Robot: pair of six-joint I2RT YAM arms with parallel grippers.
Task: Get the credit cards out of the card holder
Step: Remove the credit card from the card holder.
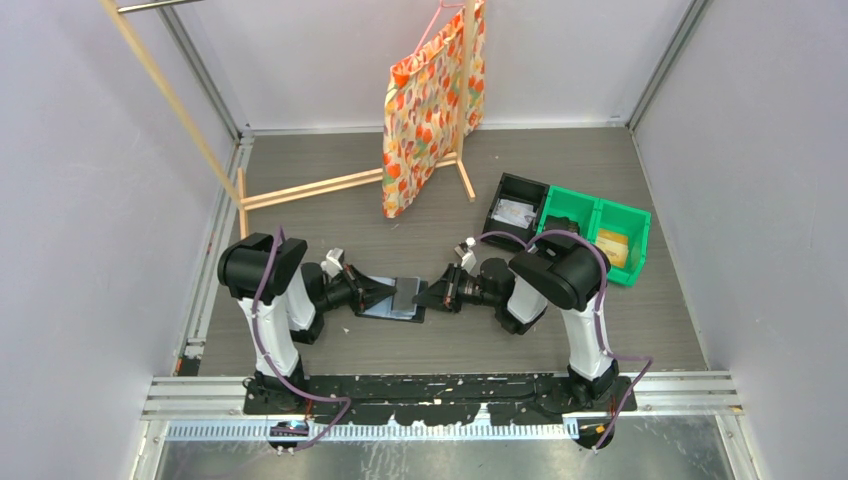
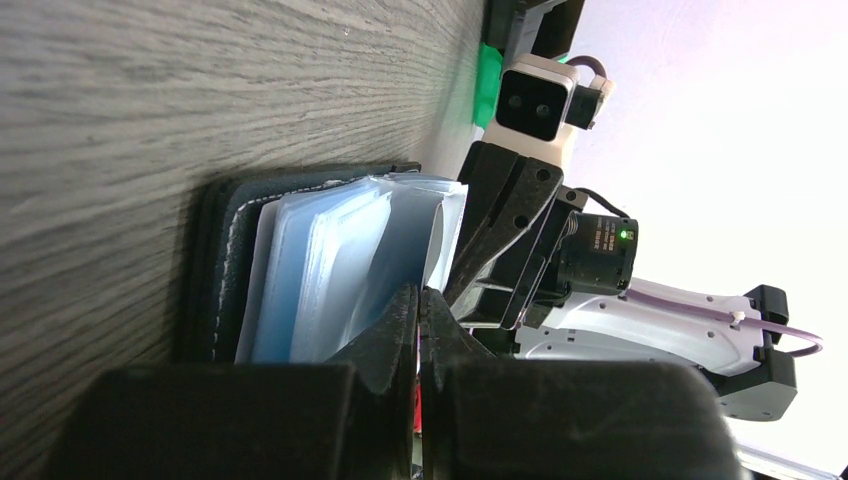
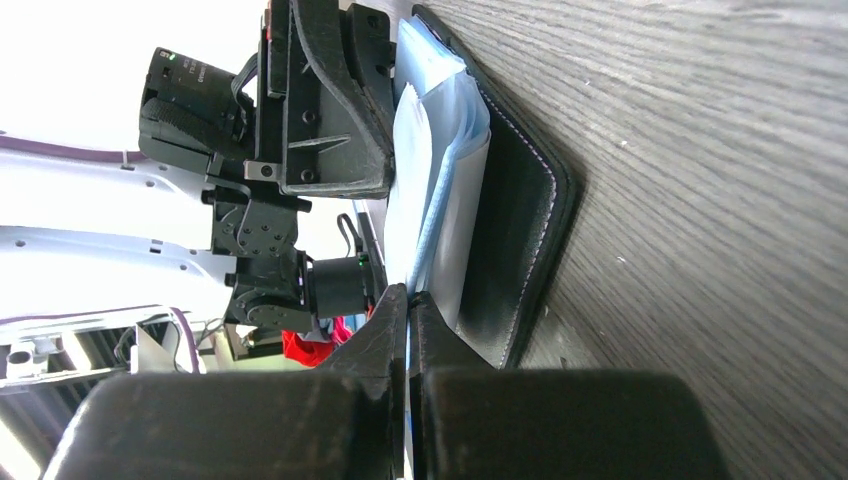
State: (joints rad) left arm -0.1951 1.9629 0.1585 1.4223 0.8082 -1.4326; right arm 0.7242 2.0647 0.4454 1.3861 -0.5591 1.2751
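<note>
Tightly pinched, both arms' jaws on the card holder [image 1: 398, 300]

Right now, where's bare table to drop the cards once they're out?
Free: the strip between the card holder and the base rail; the near-right stretch in front of the green bins; the far-left corner behind the wooden rack. Crowded: the middle, where left gripper and right gripper meet at the holder, and around the black bin.
</note>
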